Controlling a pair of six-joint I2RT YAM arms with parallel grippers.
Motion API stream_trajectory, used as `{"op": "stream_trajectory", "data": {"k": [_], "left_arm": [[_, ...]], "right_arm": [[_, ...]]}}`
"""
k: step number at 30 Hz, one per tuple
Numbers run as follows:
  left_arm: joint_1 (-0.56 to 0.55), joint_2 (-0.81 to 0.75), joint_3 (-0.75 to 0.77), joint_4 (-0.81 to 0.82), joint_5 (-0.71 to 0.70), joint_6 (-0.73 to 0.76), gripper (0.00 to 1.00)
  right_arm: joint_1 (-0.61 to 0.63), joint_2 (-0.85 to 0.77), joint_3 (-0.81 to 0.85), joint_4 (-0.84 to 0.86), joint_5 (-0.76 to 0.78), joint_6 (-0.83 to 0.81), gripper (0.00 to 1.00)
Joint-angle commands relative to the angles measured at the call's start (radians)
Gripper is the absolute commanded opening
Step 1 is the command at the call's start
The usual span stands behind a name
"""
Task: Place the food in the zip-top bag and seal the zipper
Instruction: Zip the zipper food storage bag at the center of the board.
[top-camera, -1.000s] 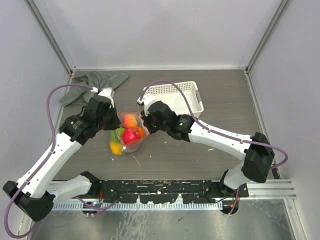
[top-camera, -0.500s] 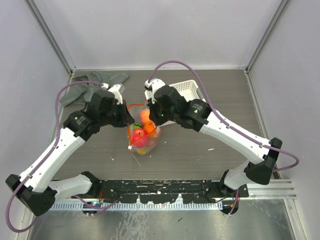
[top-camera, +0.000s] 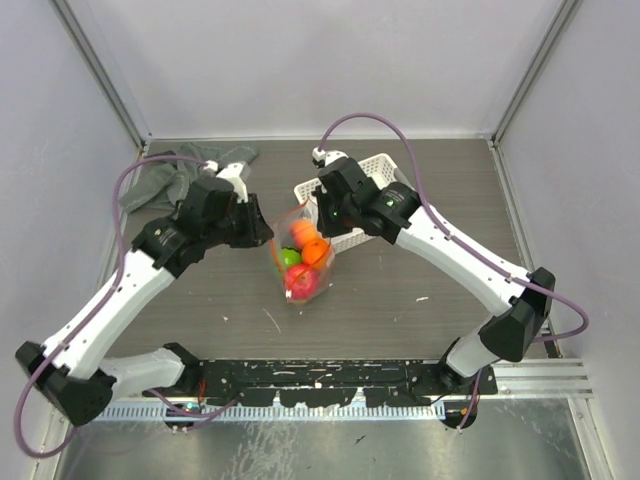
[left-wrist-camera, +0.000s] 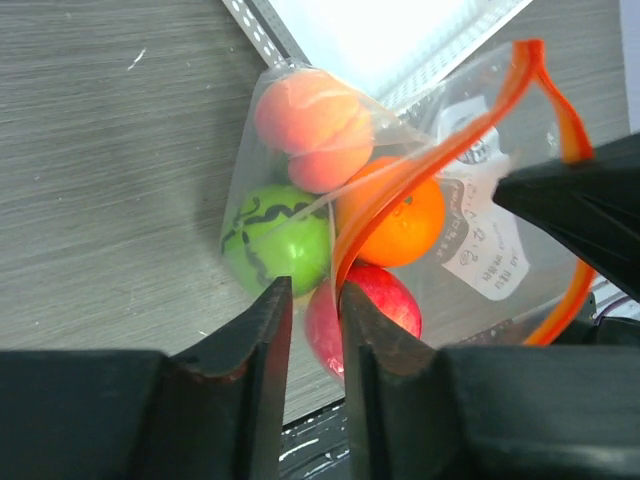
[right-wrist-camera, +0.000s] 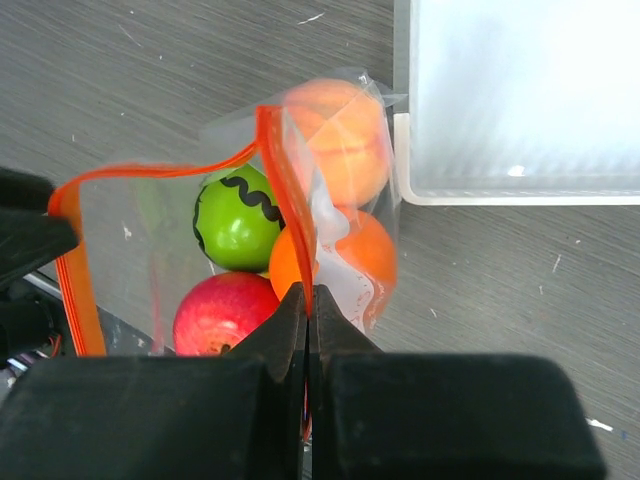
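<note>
While the right gripper (right-wrist-camera: 307, 300) is still pinching the orange-red zipper strip (right-wrist-camera: 283, 170) of the clear plastic zip-top bag (left-wrist-camera: 470, 250), the left gripper (left-wrist-camera: 315, 292) is loosening, jaws now slightly apart.

top: overhead, far | wrists: close, downward | shared: bag (top-camera: 300, 262)

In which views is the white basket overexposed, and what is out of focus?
Left wrist view: the basket is blown out to white, its lattice mostly lost; the left tool in front is dark and soft. Right wrist view: same glare on the basket, the right tool blurred, the zipper sharp. Top external view: even light, lattice readable.
</note>
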Motion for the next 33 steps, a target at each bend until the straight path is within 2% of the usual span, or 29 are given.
{"op": "stream_trajectory", "data": {"k": [1, 5, 8, 14, 21, 23, 30, 33], "left_arm": [[-0.002, -0.137, -0.057, 0.070, -0.076, -0.014, 0.31], [-0.002, -0.241, -0.162, 0.112, -0.094, -0.042, 0.38], [-0.002, -0.314, -0.253, 0.179, -0.048, -0.080, 0.42], [-0.040, -0.433, -0.470, 0.411, -0.001, -0.180, 0.55], [-0.204, -0.535, -0.590, 0.538, -0.179, -0.119, 0.61], [-0.228, -0.554, -0.622, 0.579, -0.191, -0.103, 0.64], [-0.299, -0.637, -0.713, 0.598, -0.296, -0.057, 0.65], [-0.307, -0.690, -0.756, 0.650, -0.288, -0.054, 0.70]], "right_arm": [[-0.025, 0.012, 0.001, 0.093, -0.035, 0.046, 0.00], [-0.044, 0.023, 0.008, 0.133, -0.050, 0.068, 0.00], [-0.057, 0.030, 0.020, 0.156, -0.056, 0.077, 0.00], [-0.072, 0.054, 0.031, 0.190, -0.079, 0.102, 0.00], [-0.081, 0.072, 0.024, 0.210, -0.096, 0.108, 0.00], [-0.086, 0.071, 0.016, 0.216, -0.104, 0.113, 0.00], [-0.096, 0.070, -0.003, 0.241, -0.114, 0.116, 0.00], [-0.101, 0.073, -0.009, 0.253, -0.114, 0.118, 0.00]]}}
